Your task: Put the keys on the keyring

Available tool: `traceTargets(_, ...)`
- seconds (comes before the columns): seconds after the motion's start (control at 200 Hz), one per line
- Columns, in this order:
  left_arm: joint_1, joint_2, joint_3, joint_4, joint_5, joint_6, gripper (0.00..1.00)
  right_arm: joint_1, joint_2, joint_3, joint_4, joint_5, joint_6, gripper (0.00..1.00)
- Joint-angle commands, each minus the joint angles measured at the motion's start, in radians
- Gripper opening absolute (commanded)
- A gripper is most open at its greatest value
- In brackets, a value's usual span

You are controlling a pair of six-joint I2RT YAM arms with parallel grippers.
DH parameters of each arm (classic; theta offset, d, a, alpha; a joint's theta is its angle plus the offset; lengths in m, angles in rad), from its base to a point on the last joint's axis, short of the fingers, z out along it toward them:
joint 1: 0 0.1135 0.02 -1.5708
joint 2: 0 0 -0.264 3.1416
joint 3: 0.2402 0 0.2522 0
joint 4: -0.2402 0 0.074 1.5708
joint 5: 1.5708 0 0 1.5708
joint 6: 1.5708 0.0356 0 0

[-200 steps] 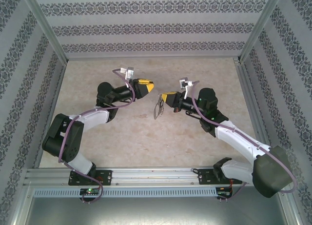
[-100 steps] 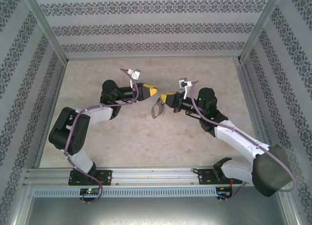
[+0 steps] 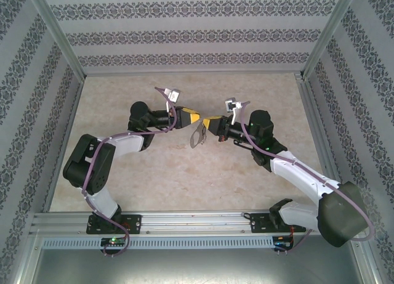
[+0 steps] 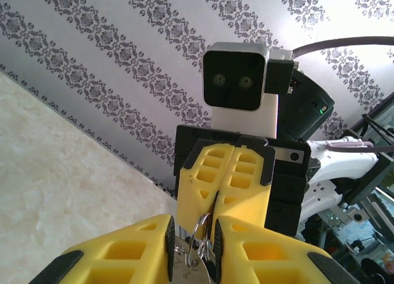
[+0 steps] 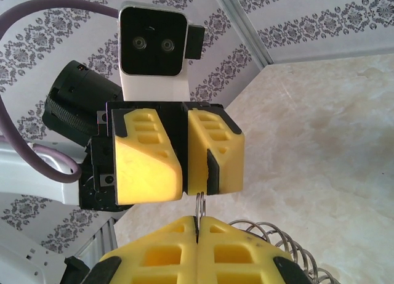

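My right gripper point(image 3: 205, 122) is shut on a thin silver ring point(image 5: 200, 204), part of the keyring point(image 3: 197, 137), which dangles below it over the table's middle. My left gripper point(image 3: 197, 119) meets it tip to tip. In the left wrist view the ring point(image 4: 204, 233) stands between my left gripper's point(image 4: 194, 228) pads; a narrow gap shows beside it. A pale flat metal piece point(image 4: 180, 262) and a dark bit lie low between those fingers. I cannot tell whether they are the keys. The right gripper point(image 4: 221, 194) faces this camera; the left gripper point(image 5: 186, 186) faces the right gripper point(image 5: 198, 221).
A silver wire coil point(image 5: 280, 241) hangs beside my right fingers. The beige marble tabletop point(image 3: 184, 173) lies below both arms, walled by patterned panels point(image 3: 184, 34) at the back and sides, with a metal rail point(image 3: 184, 222) at the near edge.
My left arm swung right and brought its gripper up to the right gripper's tips, its jaws narrowing round the ring. The right arm and the dangling keyring stayed almost still.
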Motion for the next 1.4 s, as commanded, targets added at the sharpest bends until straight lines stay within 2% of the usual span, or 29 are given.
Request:
traceTargets(0.0, -0.013, 0.018, 0.028, 0.079, 0.023, -0.021, 0.26, -0.002, 0.000, 0.035, 0.056, -0.014, -0.007, 0.00)
traceTargets(0.345, -0.024, 0.036, 0.037, 0.137, 0.033, -0.061, 0.25, -0.002, 0.012, 0.037, 0.059, -0.011, -0.006, 0.00)
traceTargets(0.485, -0.026, 0.038, 0.035, 0.145, 0.035, -0.065, 0.18, -0.001, 0.016, 0.035, 0.063, -0.011, -0.004, 0.00)
traceTargets(0.684, -0.031, 0.047, 0.043, 0.167, 0.040, -0.083, 0.00, -0.001, 0.011, 0.034, 0.062, -0.009, -0.002, 0.00)
traceTargets(0.929, -0.042, 0.029, 0.029, 0.166, 0.023, -0.062, 0.00, -0.004, 0.019, 0.040, 0.061, 0.011, 0.010, 0.00)
traceTargets(1.064, -0.043, -0.003, 0.006, 0.128, -0.059, 0.009, 0.00, -0.019, -0.002, 0.025, 0.066, 0.034, 0.026, 0.40)
traceTargets(1.134, -0.042, -0.030, -0.004, 0.057, -0.104, 0.070, 0.00, -0.033, -0.029, 0.016, 0.061, 0.047, 0.031, 0.50)
traceTargets(1.244, -0.042, -0.086, -0.024, -0.048, -0.176, 0.177, 0.00, -0.061, -0.080, 0.000, 0.042, 0.059, 0.039, 0.57)
traceTargets(1.394, -0.043, -0.158, -0.053, -0.112, -0.263, 0.278, 0.00, -0.096, -0.149, -0.035, 0.018, 0.096, 0.040, 0.57)
